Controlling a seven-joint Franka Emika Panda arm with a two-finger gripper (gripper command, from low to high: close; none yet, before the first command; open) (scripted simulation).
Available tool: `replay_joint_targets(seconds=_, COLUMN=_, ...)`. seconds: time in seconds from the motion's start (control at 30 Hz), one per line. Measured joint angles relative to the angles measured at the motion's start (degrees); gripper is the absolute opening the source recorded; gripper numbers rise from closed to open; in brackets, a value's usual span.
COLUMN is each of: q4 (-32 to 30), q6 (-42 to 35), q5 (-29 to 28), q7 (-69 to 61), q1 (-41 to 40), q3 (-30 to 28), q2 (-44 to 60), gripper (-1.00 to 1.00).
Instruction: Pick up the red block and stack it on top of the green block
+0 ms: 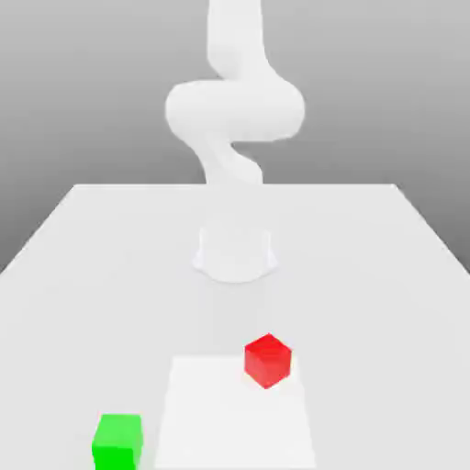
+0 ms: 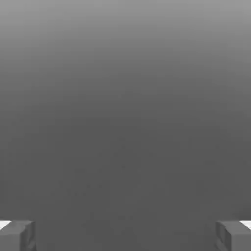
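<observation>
Nearest the exterior camera we see the green block. It sits flat on the desk, low toward the exterior view's left, with its lower edge close to the frame's bottom. Its top face is lighter than the front face.

Just beyond it and toward the exterior view's right we see a paler rectangular patch on the desk surface. The green block lies just off this patch's edge, apart from it.

The red block stands at the far corner of the patch on the exterior view's right side. It is turned so that one vertical edge faces the camera, and it rests flat on the desk. The red and green blocks are well apart, with nothing touching either one.

Farther back we see the arm's round white base on the desk, about midway across. The white arm rises from it, bends in a thick curve and leaves the frame at the top.

In the hand view, the hand shows two grey fingertips at opposite sides of the frame, spread as wide as they go. Between them is only a plain grey background, so the hand holds nothing.
</observation>
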Motion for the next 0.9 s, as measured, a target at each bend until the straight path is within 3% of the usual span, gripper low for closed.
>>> replay_joint_targets(seconds=0.57, q4=-29.2, q6=25.5, q5=-0.9, q7=-25.6, q1=10.8, q3=-4.1, q2=34.5, gripper=0.00)
replay_joint_targets(seconds=0.8, q4=-29.2, q6=39.5, q5=2.7, q7=-30.1, q1=9.4, q3=-1.0, q2=51.6, gripper=0.00)
replay_joint_targets(seconds=0.83, q4=-29.0, q6=40.6, q5=2.9, q7=-30.3, q1=9.1, q3=-0.6, q2=52.9, gripper=-1.00)
replay_joint_targets(seconds=0.9, q4=-29.0, q6=40.5, q5=2.9, q7=-30.3, q1=9.1, q3=-0.6, q2=52.9, gripper=-1.00)
